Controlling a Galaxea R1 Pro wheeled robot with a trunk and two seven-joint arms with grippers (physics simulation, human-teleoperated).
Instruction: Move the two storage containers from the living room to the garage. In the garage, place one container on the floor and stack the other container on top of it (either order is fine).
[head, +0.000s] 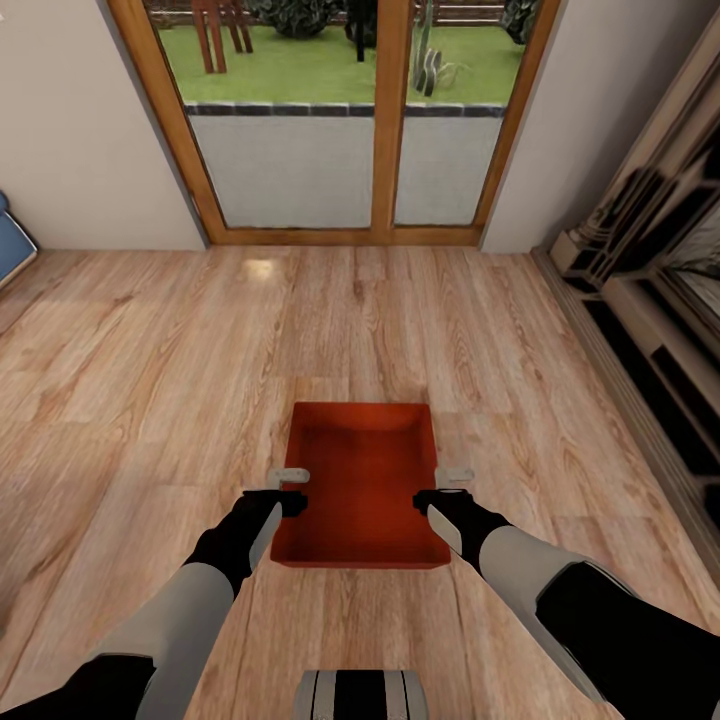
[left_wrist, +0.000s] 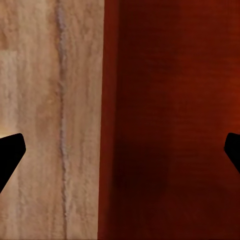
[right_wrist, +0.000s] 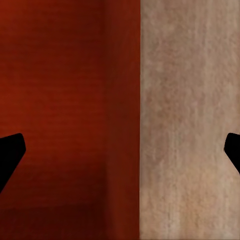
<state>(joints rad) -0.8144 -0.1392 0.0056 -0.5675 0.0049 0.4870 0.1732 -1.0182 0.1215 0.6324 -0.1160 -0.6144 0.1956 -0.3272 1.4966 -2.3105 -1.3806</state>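
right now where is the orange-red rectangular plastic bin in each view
Head view: the orange-red rectangular plastic bin sits low and centre on the light wood plank floor, between the two arms.
Left wrist view: the bin covers the side toward the dark fingertip, beside floor planks.
Right wrist view: the bin meets the floor along a straight wall.
Shared landmark: the bin's wall edge against the wood floor.

Looking down from head height past both arms, wrist views close above each side wall of the storage container (head: 362, 480), sharing it.
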